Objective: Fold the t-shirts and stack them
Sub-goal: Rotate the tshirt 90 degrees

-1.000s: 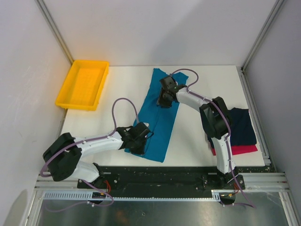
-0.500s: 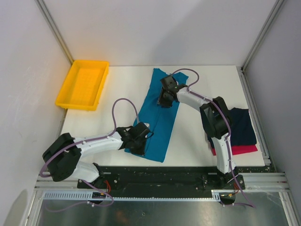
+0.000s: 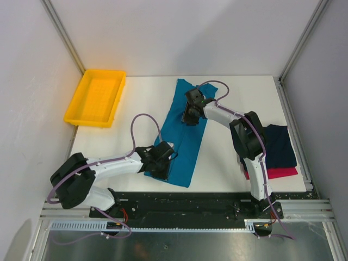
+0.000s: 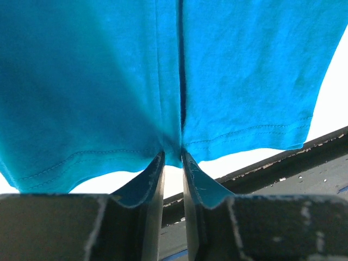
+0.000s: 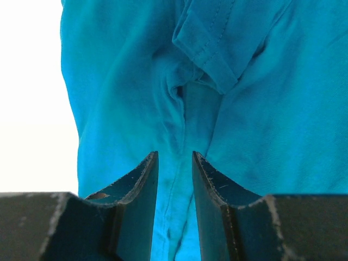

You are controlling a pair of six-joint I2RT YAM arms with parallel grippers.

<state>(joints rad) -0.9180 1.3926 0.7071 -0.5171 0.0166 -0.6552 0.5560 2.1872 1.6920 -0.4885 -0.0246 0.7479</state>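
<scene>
Teal-blue t-shirt [image 3: 182,136] lies stretched across the middle of the counter [image 3: 136,98]
Left gripper [image 4: 173,155], narrowly parted, sits at the hem by the near edge; right gripper [image 5: 175,155] (likewise released, clasping nothing) stands over the far half.

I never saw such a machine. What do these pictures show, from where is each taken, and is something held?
Two robot arms are bolted at the near edge of a table. The wide picture looks down from above; the two close ones come from a camera on each wrist. The dark shapes at their bottom edge are the grippers. A teal-blue t-shirt lies in the middle, a yellow tray at the far left, and a navy t-shirt on a red-pink t-shirt at the right. The left gripper is at the teal shirt's near hem, the right gripper over its far part. Both stand slightly open and seem to grip nothing.
</scene>
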